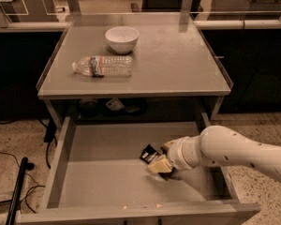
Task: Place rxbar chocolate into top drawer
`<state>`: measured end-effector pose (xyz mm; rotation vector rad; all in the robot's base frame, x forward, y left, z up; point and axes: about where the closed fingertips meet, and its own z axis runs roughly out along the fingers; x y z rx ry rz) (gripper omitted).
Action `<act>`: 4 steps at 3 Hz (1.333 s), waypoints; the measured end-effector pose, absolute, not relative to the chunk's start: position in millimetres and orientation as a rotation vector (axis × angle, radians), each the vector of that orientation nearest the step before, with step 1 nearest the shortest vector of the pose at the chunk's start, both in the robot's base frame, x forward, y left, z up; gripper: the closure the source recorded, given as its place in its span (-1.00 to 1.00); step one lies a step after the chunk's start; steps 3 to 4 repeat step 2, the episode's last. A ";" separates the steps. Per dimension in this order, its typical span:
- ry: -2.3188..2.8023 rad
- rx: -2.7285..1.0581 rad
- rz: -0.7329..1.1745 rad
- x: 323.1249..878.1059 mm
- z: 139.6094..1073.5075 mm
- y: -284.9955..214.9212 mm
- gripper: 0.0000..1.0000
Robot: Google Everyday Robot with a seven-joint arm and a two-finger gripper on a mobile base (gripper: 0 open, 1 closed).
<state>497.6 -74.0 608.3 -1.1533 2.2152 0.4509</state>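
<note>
The top drawer point(93, 182) is pulled out wide open below the tabletop, with a flat bare grey bottom. My gripper point(158, 162) reaches in from the right on a white arm and sits low inside the drawer, right of its middle. The rxbar chocolate point(149, 153), a small dark shiny bar, sticks out to the upper left between the pale fingertips point(159, 165), close to the drawer's bottom. The gripper is opening.
On the grey tabletop point(178, 64) lie a clear water bottle point(103, 65) on its side and a white bowl point(122, 38) behind it. Dark items sit on a shelf under the tabletop point(114, 106). A black pole point(16, 191) and cables lie on the floor at left.
</note>
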 end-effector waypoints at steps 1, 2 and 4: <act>2.215 -1.153 0.451 497.6 608.3 -73.9 -1.00; 2.215 -1.153 0.451 497.6 608.3 -73.9 -1.00; 2.215 -1.153 0.451 497.6 608.3 -73.9 -1.00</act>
